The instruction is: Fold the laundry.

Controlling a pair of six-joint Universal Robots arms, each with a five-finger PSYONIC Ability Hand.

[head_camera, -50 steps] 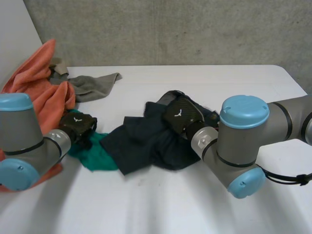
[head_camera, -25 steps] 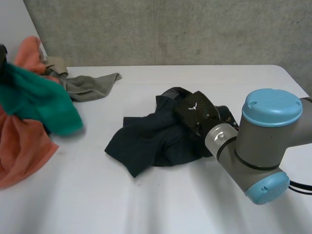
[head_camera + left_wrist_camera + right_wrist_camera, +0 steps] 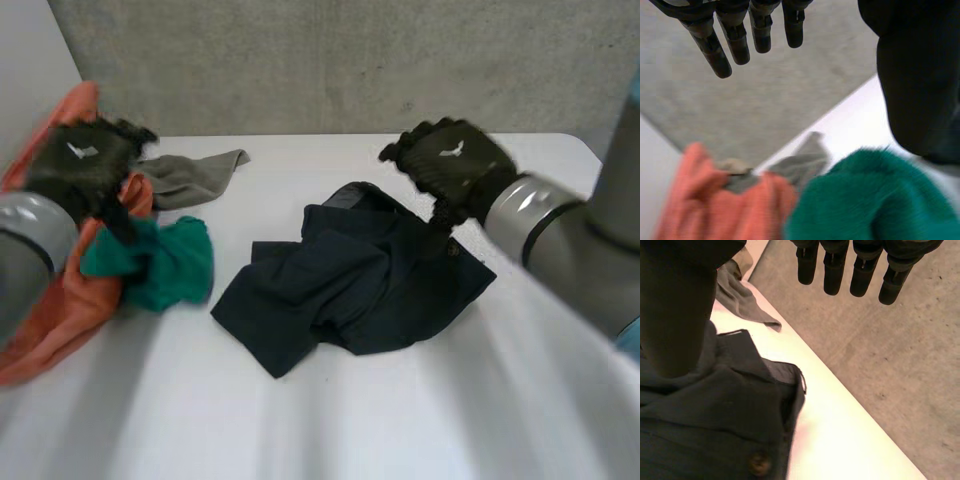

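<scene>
Both hands are hovering splayed wide: left hand (image 3: 80,165) over green cloth (image 3: 160,262), right hand (image 3: 450,165) over dark shirt (image 3: 350,285), right wrist view revealing its button (image 3: 759,463).

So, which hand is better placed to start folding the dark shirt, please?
Right, probably: the right hand hovers open over the far edge of the dark shirt, while the left hand is away by the green cloth.

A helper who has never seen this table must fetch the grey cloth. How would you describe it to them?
On the white table, look to the far left corner, where an orange towel is heaped. The grey cloth lies flat against that heap's far side, pointing toward the table's middle. It is the only olive-grey piece; the green cloth and dark shirt lie nearer the robot.
</scene>
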